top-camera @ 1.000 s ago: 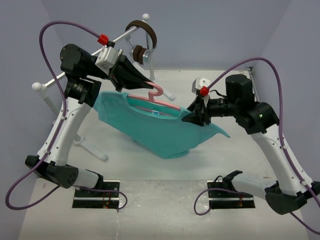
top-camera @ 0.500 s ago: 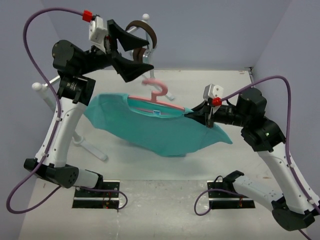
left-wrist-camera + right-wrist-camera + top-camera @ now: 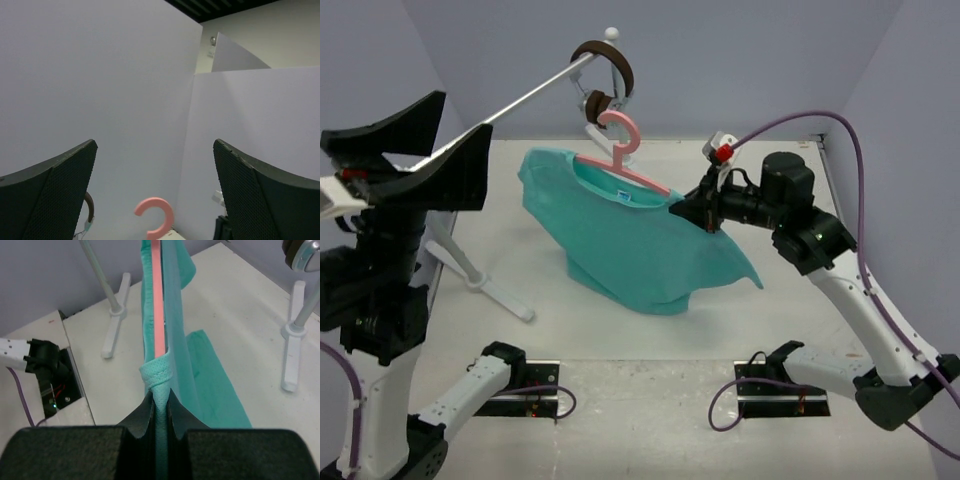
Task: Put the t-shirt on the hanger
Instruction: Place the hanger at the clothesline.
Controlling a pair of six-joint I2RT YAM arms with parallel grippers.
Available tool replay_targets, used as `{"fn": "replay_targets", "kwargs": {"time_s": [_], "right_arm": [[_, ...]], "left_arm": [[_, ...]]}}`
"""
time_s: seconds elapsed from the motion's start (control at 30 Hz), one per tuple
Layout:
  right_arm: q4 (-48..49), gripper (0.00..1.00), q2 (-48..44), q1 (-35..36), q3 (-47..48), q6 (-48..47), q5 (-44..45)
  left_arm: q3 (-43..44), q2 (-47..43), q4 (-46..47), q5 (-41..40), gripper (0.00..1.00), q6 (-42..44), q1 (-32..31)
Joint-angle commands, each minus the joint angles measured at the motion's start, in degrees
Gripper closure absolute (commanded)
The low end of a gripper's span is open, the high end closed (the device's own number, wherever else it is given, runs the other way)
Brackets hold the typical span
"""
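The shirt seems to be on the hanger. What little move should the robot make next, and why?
Probably move the right gripper up and back toward the rail before opening. It alone pinches the t-shirt at the end of the hanger; the left gripper is open, high and well away, so letting go here would likely drop both.

Pale lavender walls (image 3: pixel 740 60) on three sides, white table (image 3: pixel 650 390) evenly lit, silver rail (image 3: pixel 510 105) set on white feet (image 3: pixel 503 299), brown headphones (image 3: pixel 599 101) hung at its far end, dark ceiling (image 3: pixel 225 6) glimpsed above panels.
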Motion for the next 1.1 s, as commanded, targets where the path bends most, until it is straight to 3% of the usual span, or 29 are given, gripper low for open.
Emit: {"fn": "replay_targets", "kwargs": {"time_s": [0.0, 0.1, 0.27, 0.43, 0.7, 0.83, 0.93, 1.07], "right_arm": [[8.2, 1.0, 10.2, 6.8, 10.7, 7.4, 11.7], [8.2, 1.0, 19.7, 9.6, 20.0, 9.7, 16.8], [12.9, 1.0, 30.2, 13.0, 27.2, 9.3, 26.4], [12.6, 1.0, 39.1, 15.0, 36.1, 8.7, 30.0], [12.4, 1.0, 48.3, 18.2, 45.7, 8.1, 33.4], [13.1, 1.0, 48.6, 19.0, 43.5, 7.3, 34.9], [17.8, 1.0, 45.0, 19.3, 33.1, 7.4, 35.3], [20.2, 1.0, 41.7, 19.4, 26.9, 7.5, 35.6]], "left_arm": [[-11.9, -7.2, -5.3, -3.0, 0.0, 3.5, 0.3], [-21.2, -15.9, -8.4, -8.6, 0.0, 4.9, 0.2], [-28.6, -26.8, -8.1, -10.0, 0.0, 10.3, 0.2], [-30.3, -29.4, -14.0, -8.7, 0.0, 14.6, 0.2], [-40.4, -33.4, -12.9, -7.5, 0.0, 14.9, 0.2], [-42.6, -32.6, -14.5, -9.7, 0.0, 14.2, 0.1], [-43.3, -33.1, -15.3, -9.9, 0.0, 14.8, 0.1], [-42.6, -33.2, -16.1, -10.2, 0.0, 16.0, 0.1]]}}
